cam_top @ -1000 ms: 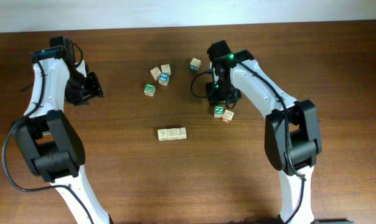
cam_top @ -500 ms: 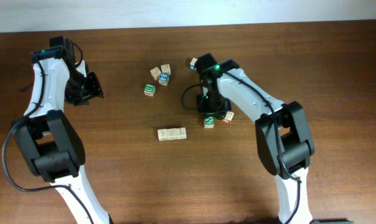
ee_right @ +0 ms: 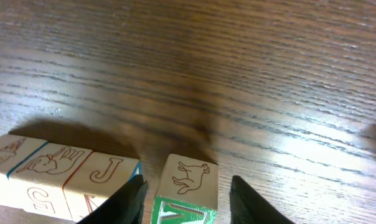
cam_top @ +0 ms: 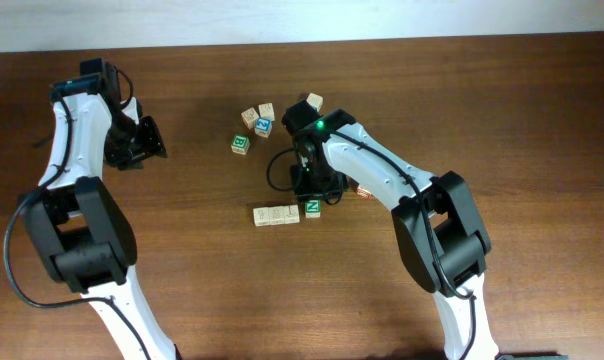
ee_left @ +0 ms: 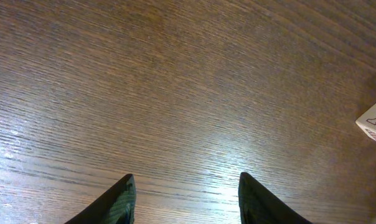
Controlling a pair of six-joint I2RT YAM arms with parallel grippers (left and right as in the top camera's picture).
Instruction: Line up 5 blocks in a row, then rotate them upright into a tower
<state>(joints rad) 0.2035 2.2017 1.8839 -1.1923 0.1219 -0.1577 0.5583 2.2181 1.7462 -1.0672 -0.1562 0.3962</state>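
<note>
The green N block (cam_top: 312, 207) sat on the tabletop (cam_top: 182, 270) just right of the row of three blocks (cam_top: 276, 215). It was close to the row's end but, in the right wrist view, a narrow gap separated them. In that view its side face showed a small animal drawing, and its green face was on top. The right claw (ee_right: 187, 190) straddled it with the jaws parted. A sliver of tabletop showed on either side of the block, so it looked free rather than pinched, though the gaps were thin.

The main risk, as I judged it, lay in that tight spot. One finger (ee_right: 129, 202) stood in the slot between the block and the end cube (ee_right: 106, 172), the one marked J. Any further spreading, or a lift that drifted sideways, would likely push the end cube and knock the row out of line. A tilted exit could also catch an edge of the green N block and tip or spin it off the face it rested on.

A red-marked block (cam_top: 364, 190) lay just beyond the right arm (cam_top: 382, 170), partly hidden by it. A low sweep toward it could drag the green N block along. The left claw (ee_left: 185, 186) hung with its jaws apart over bare wood, holding nothing, well away from the blocks.
</note>
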